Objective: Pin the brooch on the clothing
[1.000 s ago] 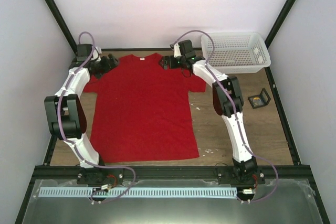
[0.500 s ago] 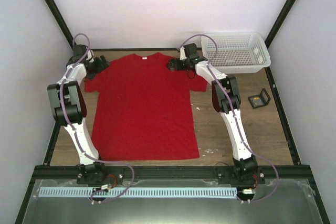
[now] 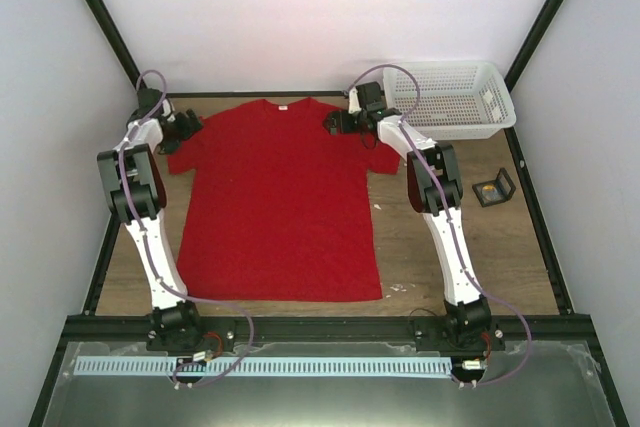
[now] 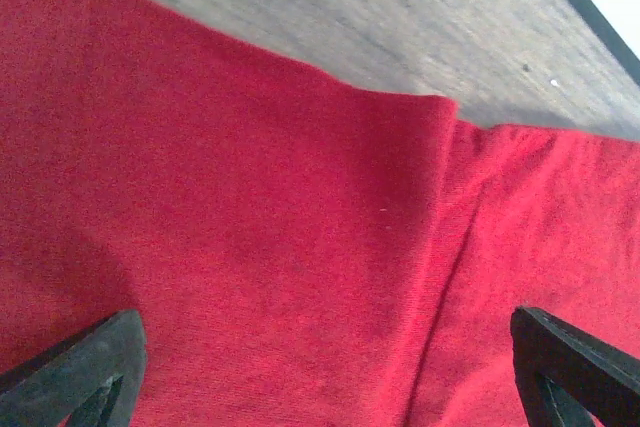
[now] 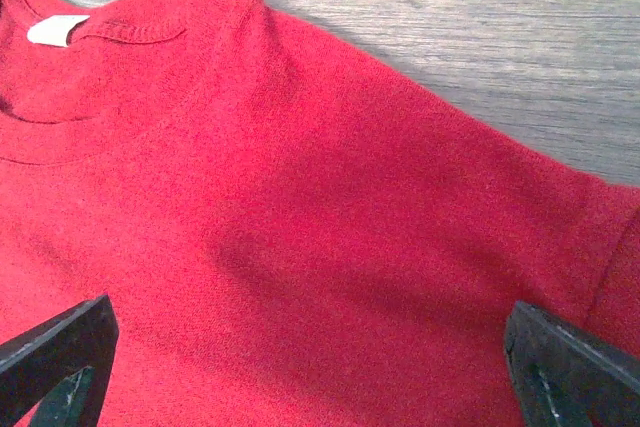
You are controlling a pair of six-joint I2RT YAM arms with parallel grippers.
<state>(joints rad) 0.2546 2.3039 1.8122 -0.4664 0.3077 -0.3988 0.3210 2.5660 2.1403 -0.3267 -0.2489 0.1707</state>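
**At the shirt's far shoulders, both grippers gape with nothing held**

At the far left of the wood-grain tabletop (image 3: 400, 247), the left gripper (image 3: 180, 127) hovers at the left sleeve of the red T-shirt (image 3: 275, 207), its jaws spread wide and empty. In the left wrist view, its two black wedge-shaped fingers (image 4: 80, 367) show in the bottom corners with only knit fabric between them. A soft raised fold runs down the cloth there. Whether the tips touch the fabric cannot be told.

The T-shirt lies flat and face up, its round neck toward the far edge. Its hem is near the arm bases, and its short sleeves are spread to either side. The weave looks fine and matte. A small white neck label (image 5: 57, 30) sits inside the ribbed collar.

The right gripper (image 3: 338, 122) hangs over the shirt's right shoulder, just right of the collar, also released and gripping nothing. Its dark fingers (image 5: 570, 367) stand far apart over smooth red cloth in the right wrist view.

Farther right, a white plastic mesh basket (image 3: 450, 97), rectangular with a flared rim, stands in the far corner. Nearer, to the right of the right arm, sits a small black angular wire-frame stand (image 3: 508, 185). The brooch (image 3: 489, 191) shows inside it as a tiny roundish pale spot, too small to make out in detail. It is well apart from the shirt and from both grippers.
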